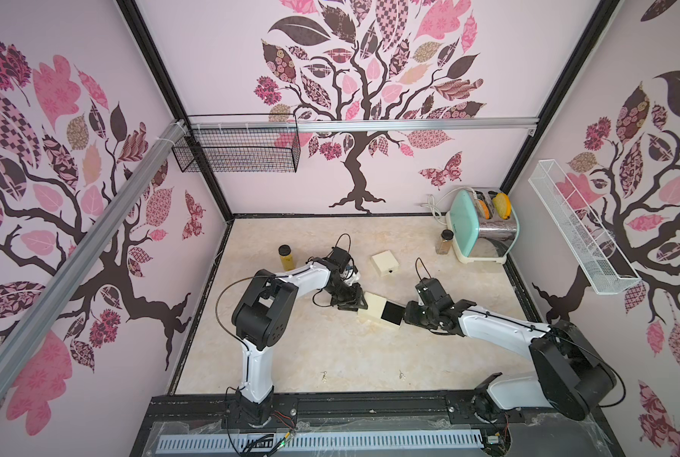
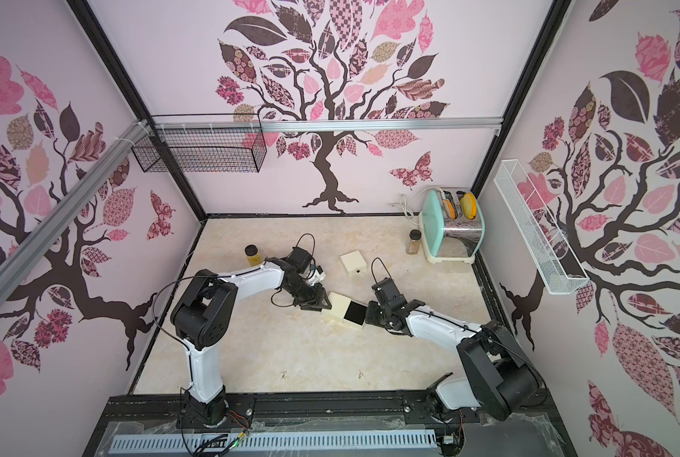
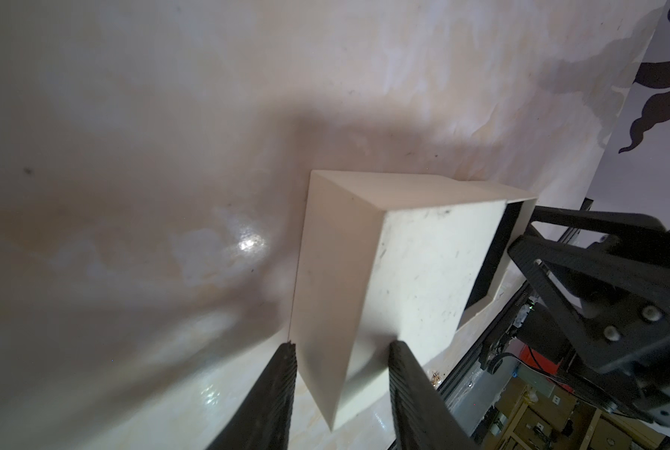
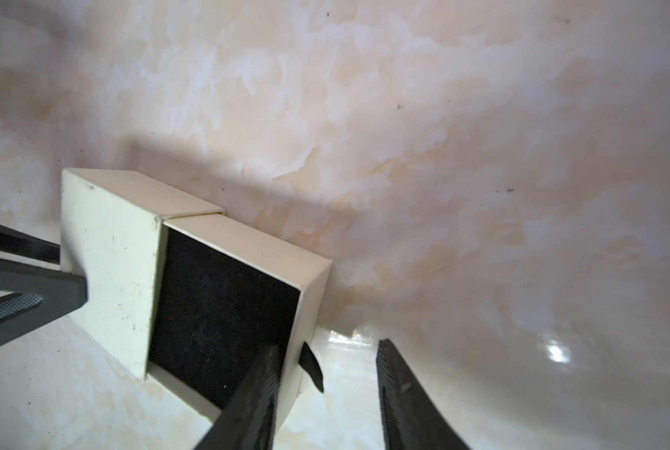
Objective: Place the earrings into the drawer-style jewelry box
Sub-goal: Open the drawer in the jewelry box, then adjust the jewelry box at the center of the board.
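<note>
- Seen in both top views, one also in the left wrist view: the earrings (image 1: pixel 324 376) (image 2: pixel 283 376), tiny pale specks on the marble-look table (image 1: pixel 291 356) near its front edge, with another speck off to the right (image 1: pixel 401 374). Well apart from each other and from both arms; outside the right wrist view.
- Too small to tell which way they point or how their long axis runs.
- Mid-table from above, the jewelry box (image 1: pixel 371 306): long axis across the table, sleeve end toward the left arm. Drawer (image 1: pixel 392 312) standing about halfway out toward the right arm, black lining facing up.
- Clear only in the left wrist view: left gripper (image 3: pixel 343 345) partly open, a corner of the sleeve between its fingers, both tips against the card, holding the box.
- Clear only in the right wrist view: right gripper (image 4: pixel 325 345) partly open, gripping nothing. One finger (image 4: pixel 255 389) over the drawer's lining, the other outside over the table, the front wall and small black pull tab (image 4: pixel 312 368) in the gap.
- Beyond both wrist views: a second small cream box (image 1: pixel 385 263) farther back, two jars (image 1: pixel 285 257) (image 1: pixel 445 241), and a mint toaster (image 1: pixel 484 225) in the back right corner.
- Unreadable at this size: any print on jars or toaster. Only dark scuffs on the sleeve's top.
</note>
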Tool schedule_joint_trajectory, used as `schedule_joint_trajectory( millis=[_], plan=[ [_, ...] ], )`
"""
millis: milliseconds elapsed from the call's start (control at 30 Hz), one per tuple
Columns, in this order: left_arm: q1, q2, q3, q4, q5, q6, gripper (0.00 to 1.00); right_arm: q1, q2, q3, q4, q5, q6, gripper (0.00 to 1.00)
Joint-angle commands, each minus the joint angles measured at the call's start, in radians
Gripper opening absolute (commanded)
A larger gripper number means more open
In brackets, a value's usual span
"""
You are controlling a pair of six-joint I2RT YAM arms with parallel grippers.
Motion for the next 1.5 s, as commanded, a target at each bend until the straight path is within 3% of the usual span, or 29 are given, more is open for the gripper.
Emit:
schedule_joint_trajectory(
  millis=[0, 267, 367, 500, 600, 700, 800, 1000, 1467],
  plan=[
    [-0.002, 0.074, -0.051, -0.013, -0.169, -0.002, 0.41, -0.005, -0.007, -0.017, -0.059, 0.027, -0.006, 0.43],
    [-0.004, 0.059, -0.032, -0.013, -0.157, 0.007, 0.47, -0.005, -0.027, 0.011, -0.061, -0.008, -0.03, 0.51],
    [-0.004, 0.025, 0.013, -0.015, -0.129, -0.002, 0.56, -0.007, -0.073, 0.022, -0.06, -0.046, -0.059, 0.57],
    [-0.004, -0.047, 0.096, -0.038, -0.125, -0.027, 0.77, -0.04, -0.106, 0.003, -0.001, -0.09, -0.132, 0.61],
    [-0.004, -0.132, 0.039, 0.001, -0.117, -0.056, 0.87, -0.101, -0.077, -0.001, 0.076, -0.186, -0.213, 0.68],
    [-0.006, -0.201, -0.057, 0.047, -0.106, -0.077, 0.93, -0.137, -0.002, 0.044, 0.082, -0.239, -0.294, 0.77],
    [-0.007, -0.237, -0.133, 0.089, -0.086, -0.098, 0.98, -0.138, 0.068, 0.085, 0.077, -0.301, -0.329, 0.8],
    [-0.014, -0.269, -0.217, 0.119, -0.083, -0.102, 0.98, -0.133, 0.067, 0.05, 0.109, -0.403, -0.342, 0.76],
    [-0.014, -0.288, -0.252, 0.138, -0.084, -0.105, 0.98, -0.028, -0.062, -0.057, 0.103, -0.38, -0.266, 0.68]
  ],
)
